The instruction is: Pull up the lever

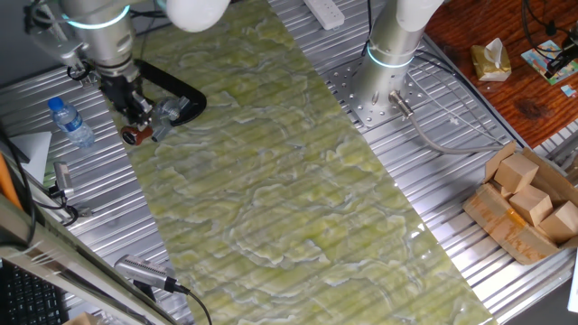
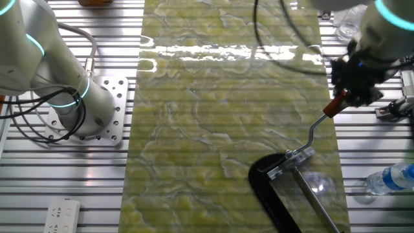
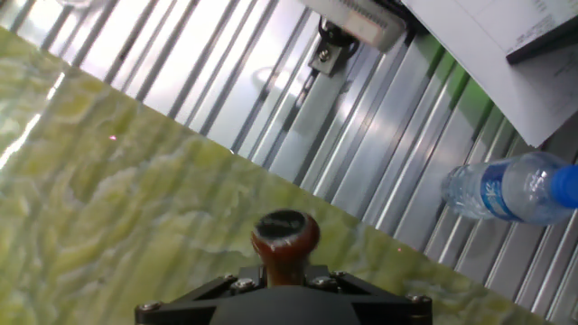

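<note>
The lever is a thin silver arm (image 2: 312, 134) with a dark-red knob (image 2: 331, 107), and it rises from a black C-shaped clamp (image 2: 268, 184) lying on the green mat. My gripper (image 2: 343, 96) is at the knob and looks shut on it. In the hand view the knob (image 3: 284, 236) sticks out between the black finger bases of my gripper (image 3: 284, 275). In one fixed view my gripper (image 1: 135, 113) is over the knob (image 1: 132, 136), next to the clamp (image 1: 181, 90). The clamp's long silver rod (image 2: 317, 200) runs towards the bottom edge.
A water bottle (image 2: 391, 178) lies on the ribbed metal table beside the clamp; it also shows in the hand view (image 3: 510, 190). A second arm's base (image 1: 388, 72) stands across the mat. A box of wooden blocks (image 1: 528, 203) is at the far right.
</note>
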